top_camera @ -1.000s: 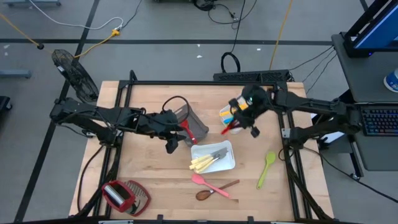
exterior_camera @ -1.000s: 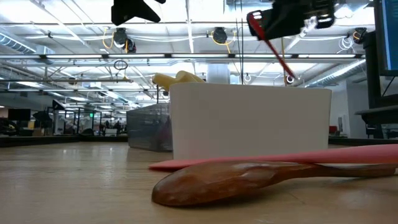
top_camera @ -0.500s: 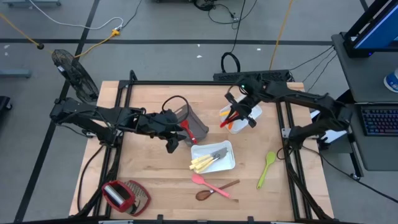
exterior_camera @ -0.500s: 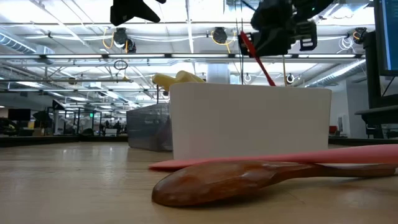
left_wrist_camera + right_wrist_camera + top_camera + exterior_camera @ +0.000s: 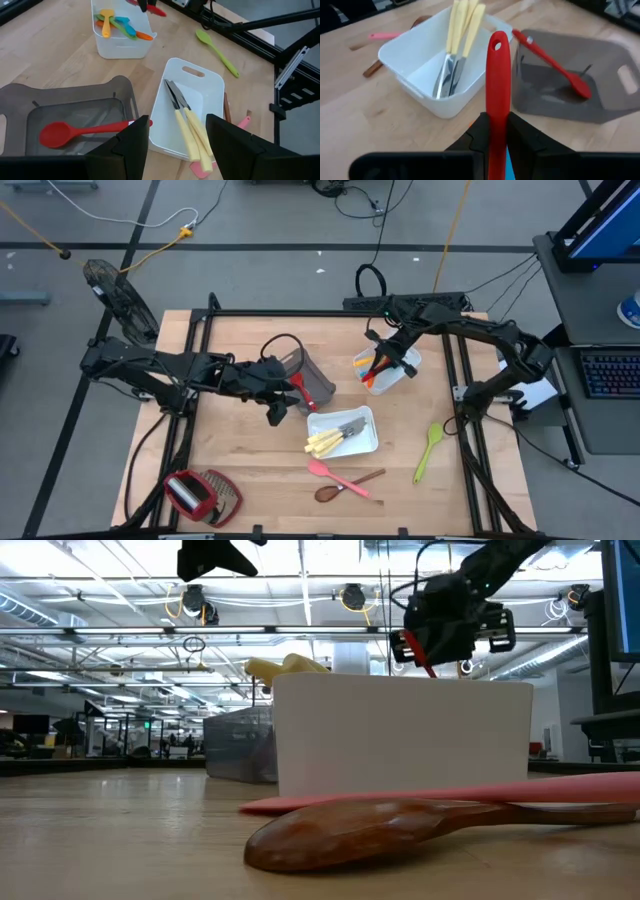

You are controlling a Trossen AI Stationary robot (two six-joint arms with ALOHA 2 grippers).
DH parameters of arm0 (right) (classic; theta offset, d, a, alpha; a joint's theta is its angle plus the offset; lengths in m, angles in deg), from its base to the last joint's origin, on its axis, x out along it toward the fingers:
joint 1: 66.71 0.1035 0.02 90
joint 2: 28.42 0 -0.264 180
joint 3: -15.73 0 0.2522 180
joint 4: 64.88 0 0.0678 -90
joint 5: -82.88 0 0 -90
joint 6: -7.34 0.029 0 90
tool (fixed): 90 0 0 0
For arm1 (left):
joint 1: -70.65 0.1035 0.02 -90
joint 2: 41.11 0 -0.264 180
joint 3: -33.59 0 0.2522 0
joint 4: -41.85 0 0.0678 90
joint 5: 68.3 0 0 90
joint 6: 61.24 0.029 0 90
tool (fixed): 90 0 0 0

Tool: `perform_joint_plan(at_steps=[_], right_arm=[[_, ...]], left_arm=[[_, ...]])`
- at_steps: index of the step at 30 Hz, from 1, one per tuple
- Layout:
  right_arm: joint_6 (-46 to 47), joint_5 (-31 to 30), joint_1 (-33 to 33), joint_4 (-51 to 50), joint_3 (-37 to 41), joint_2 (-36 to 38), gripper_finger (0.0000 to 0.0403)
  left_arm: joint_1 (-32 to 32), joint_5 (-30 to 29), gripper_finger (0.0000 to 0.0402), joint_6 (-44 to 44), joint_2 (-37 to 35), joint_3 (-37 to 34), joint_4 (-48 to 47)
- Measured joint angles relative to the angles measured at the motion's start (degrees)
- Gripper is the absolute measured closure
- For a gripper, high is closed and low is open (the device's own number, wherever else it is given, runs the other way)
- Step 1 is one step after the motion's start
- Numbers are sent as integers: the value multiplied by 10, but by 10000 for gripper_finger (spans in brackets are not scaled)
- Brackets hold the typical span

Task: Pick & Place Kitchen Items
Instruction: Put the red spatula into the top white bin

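My right gripper [image 5: 385,360] is shut on a red plastic utensil [image 5: 497,75] over the far white tray [image 5: 410,372], which holds blue, orange, yellow and green utensils [image 5: 117,25]. My left gripper [image 5: 275,395] is open and empty beside the grey bin [image 5: 320,385]. A red spoon [image 5: 80,132] lies in that bin. Pale-handled knives [image 5: 335,440] lie in the near white tray [image 5: 365,442]. A green spoon [image 5: 430,450], a pink spatula [image 5: 335,473] and a brown wooden spoon [image 5: 345,488] lie flat on the table. My right gripper pinches the red utensil's handle [image 5: 497,112] between its two fingers. The handle's free end with its hole [image 5: 496,46] sticks out beyond the fingertips. In the low view the utensil [image 5: 418,650] slants down below the gripper; its lower end is hidden behind the near tray.
A red-and-wire-mesh gadget [image 5: 200,495] lies at the table's near left corner. The table's black frame [image 5: 460,390] runs along its right edge, close to the far tray. Bare wood shows left of the grey bin.
My right gripper has gone down toward the far white tray and a little toward the table's far edge, still shut on the red utensil. The utensil's lower end has dropped behind the near tray's rim in the low view.
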Motion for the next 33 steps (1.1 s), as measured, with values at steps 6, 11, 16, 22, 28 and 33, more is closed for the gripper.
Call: perform_joint_plan(at_steps=[6, 11, 16, 22, 28, 33], right_arm=[[-12, 0, -20, -2, 7, -15, 366], [-18, -2, -34, 4, 33, -15, 365], [-18, -4, -45, 30, 64, -15, 365], [48, -91, -42, 52, 69, -15, 360], [78, -166, -29, 63, 69, -14, 334], [124, -169, -16, 90, 69, -14, 313]], left_arm=[[0, -33, 199, 2, 0, 0, 0], [0, -44, 199, 1, 0, 0, 0], [0, -44, 199, 0, 0, 0, 0], [0, -44, 199, 0, 0, 0, -1], [0, -45, 199, 0, 0, 0, -1], [0, -45, 199, 0, 0, 0, -1]])
